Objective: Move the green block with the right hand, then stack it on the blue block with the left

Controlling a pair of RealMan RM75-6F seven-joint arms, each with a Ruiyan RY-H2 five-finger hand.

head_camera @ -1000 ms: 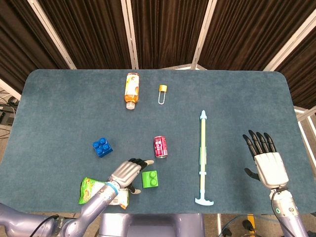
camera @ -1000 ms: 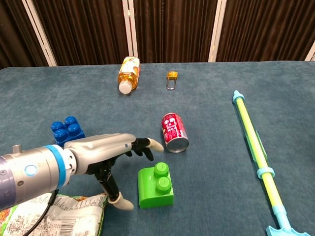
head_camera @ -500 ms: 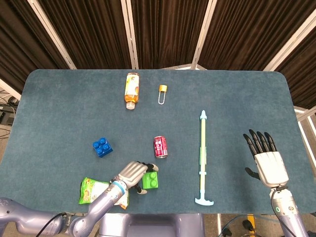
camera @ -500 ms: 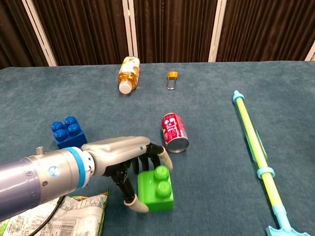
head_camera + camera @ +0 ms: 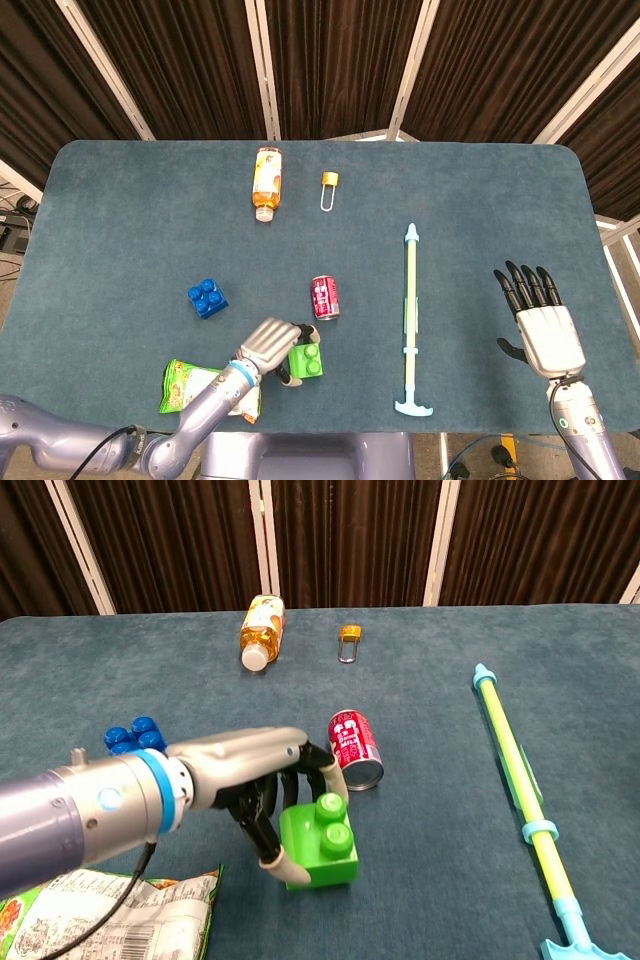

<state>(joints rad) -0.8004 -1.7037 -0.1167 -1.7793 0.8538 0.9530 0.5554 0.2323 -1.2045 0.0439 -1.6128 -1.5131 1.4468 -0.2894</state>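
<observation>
I am looking for writing first: the red can (image 5: 354, 748), lying on its side just beyond the green block (image 5: 320, 844), carries white lettering too small for me to read, the snack bag (image 5: 110, 917) lying near the green block on my left shows a barcode and fine print that I cannot make out, and the orange drink bottle (image 5: 265, 183), far beyond the green block, has a label whose words are blurred. My left hand (image 5: 262, 782) is reaching in low from the left, palm down, with its fingers (image 5: 331, 777) curling around the far side of the green block and the thumb pressing on the block's near left face, so I am gripping the block between them; whether it is lifting off the blue-grey table (image 5: 120, 220) I cannot tell. The blue block (image 5: 207, 298) is sitting apart, to the left of and beyond the green block. My right hand (image 5: 538, 323) is hovering well to the right of the green block, past the long yellow-green pump (image 5: 409, 317), holding nothing, its dark fingers straight and spread. A small padlock (image 5: 329, 187) is lying beside the bottle.
</observation>
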